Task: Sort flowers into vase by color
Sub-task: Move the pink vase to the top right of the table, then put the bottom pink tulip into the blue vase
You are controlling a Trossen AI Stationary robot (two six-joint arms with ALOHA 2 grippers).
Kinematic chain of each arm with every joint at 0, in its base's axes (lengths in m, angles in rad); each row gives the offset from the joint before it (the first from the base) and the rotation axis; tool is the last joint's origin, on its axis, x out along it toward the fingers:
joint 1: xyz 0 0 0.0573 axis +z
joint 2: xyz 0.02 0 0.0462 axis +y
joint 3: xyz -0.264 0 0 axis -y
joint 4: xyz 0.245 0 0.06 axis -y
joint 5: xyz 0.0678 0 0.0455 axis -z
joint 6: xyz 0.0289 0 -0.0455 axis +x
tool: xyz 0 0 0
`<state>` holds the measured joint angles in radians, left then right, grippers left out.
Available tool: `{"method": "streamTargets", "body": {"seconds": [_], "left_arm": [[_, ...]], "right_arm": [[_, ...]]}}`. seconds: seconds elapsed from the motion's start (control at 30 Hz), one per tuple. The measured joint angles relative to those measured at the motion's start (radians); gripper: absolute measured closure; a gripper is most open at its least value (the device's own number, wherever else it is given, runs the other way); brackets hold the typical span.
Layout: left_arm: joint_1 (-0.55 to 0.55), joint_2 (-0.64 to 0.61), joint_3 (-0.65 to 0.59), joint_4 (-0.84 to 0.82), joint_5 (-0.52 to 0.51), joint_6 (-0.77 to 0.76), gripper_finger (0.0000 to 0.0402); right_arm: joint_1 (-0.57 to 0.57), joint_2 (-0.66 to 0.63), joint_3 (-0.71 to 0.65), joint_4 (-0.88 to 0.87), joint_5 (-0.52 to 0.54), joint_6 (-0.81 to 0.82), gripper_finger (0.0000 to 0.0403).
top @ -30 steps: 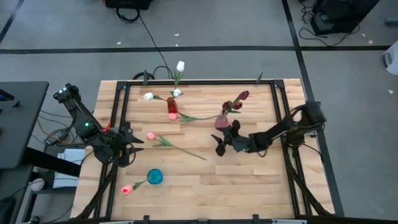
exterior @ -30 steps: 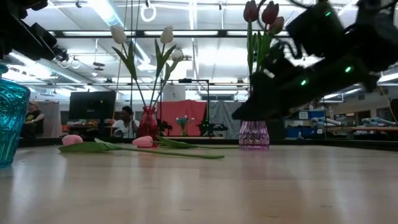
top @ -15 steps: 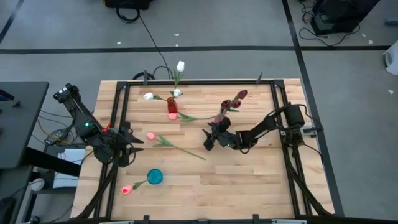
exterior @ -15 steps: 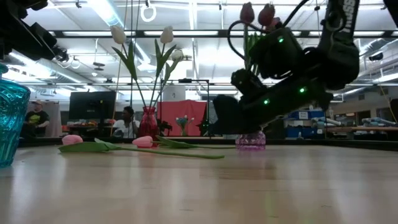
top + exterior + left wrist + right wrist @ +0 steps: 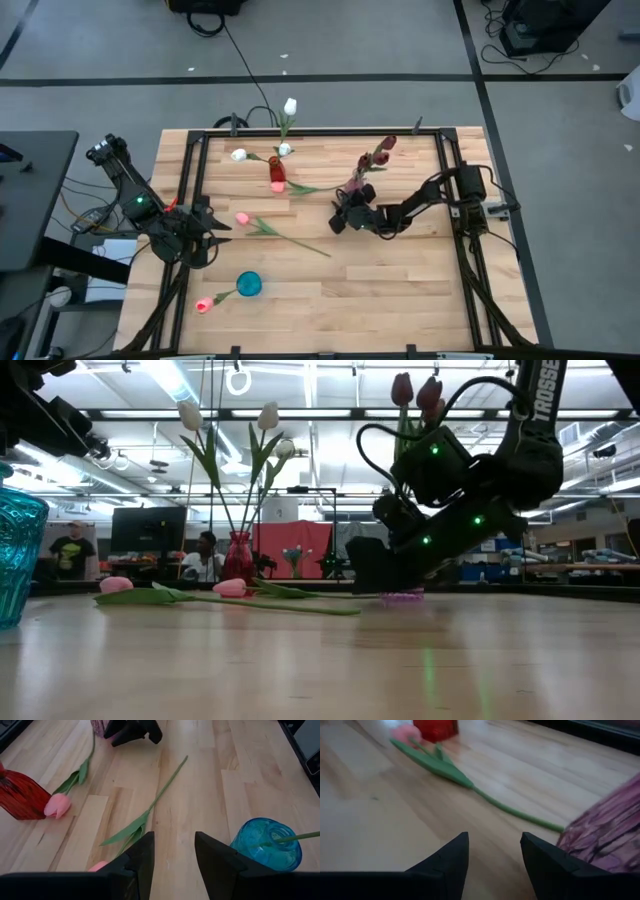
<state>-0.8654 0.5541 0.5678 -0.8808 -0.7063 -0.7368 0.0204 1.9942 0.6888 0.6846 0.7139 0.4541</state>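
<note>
Our right jaws (image 5: 340, 218) stand open and empty, low over the desk (image 5: 400, 290) beside the purple vase (image 5: 607, 842). Our left jaws (image 5: 207, 228) are open too, near a pink tulip (image 5: 243, 218) lying flat. Maroon tulips (image 5: 383, 152) stand in the purple vase.

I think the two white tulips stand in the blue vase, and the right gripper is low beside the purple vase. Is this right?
Not quite. The white tulips stand in the red vase, as the low view shows; the blue vase holds a pink tulip. The rest is right: the right gripper is low beside the purple vase.
</note>
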Motion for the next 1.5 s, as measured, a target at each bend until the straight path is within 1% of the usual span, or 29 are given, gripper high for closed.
{"method": "streamTargets", "body": {"seconds": [0.17,0.4,0.7,0.8,0.9,1.0,1.07,1.1,1.17,1.23,1.3,1.4,1.5], "left_arm": [[0.000,0.000,0.000,-0.001,0.000,0.000,0.0254],[0.000,0.000,0.000,-0.001,0.000,0.000,0.0254],[0.000,0.000,0.000,-0.001,0.003,0.000,0.0254],[0.000,0.000,0.000,-0.001,0.006,0.000,0.0254],[0.000,0.000,0.000,0.001,0.021,0.000,0.0254],[-0.001,0.000,0.000,0.013,0.029,0.020,0.0254],[-0.010,0.000,0.000,0.034,0.034,0.056,0.0254],[-0.018,0.000,0.000,0.046,0.038,0.079,0.0254],[-0.038,0.000,-0.001,0.082,0.039,0.128,0.0254],[-0.056,0.000,-0.001,0.105,0.038,0.165,0.0254],[-0.065,0.000,-0.001,0.108,0.038,0.182,0.0254],[-0.066,0.000,-0.001,0.091,0.028,0.173,0.0254],[-0.066,0.000,-0.001,0.079,0.029,0.144,0.0254]], "right_arm": [[-0.019,0.000,-0.002,-0.058,0.003,0.024,0.0212],[-0.042,-0.004,-0.040,-0.041,-0.002,0.057,0.0212],[-0.063,-0.007,-0.078,-0.038,0.028,0.073,0.0212],[-0.068,-0.006,-0.080,-0.036,0.025,0.085,0.0212],[-0.061,-0.011,-0.075,-0.009,-0.009,0.057,0.0212],[-0.034,-0.014,-0.016,-0.047,-0.051,0.013,0.0212],[-0.007,-0.013,0.060,-0.108,-0.098,-0.017,0.0212],[0.004,-0.013,0.113,-0.158,-0.119,-0.020,0.0212],[0.020,-0.013,0.227,-0.315,-0.156,-0.033,0.0212],[0.028,-0.012,0.343,-0.490,-0.161,-0.061,0.0212],[0.033,-0.012,0.447,-0.600,-0.159,-0.100,0.0212],[0.032,-0.014,0.551,-0.663,-0.188,-0.174,0.0212],[0.029,-0.014,0.592,-0.667,-0.220,-0.203,0.0212]]}}
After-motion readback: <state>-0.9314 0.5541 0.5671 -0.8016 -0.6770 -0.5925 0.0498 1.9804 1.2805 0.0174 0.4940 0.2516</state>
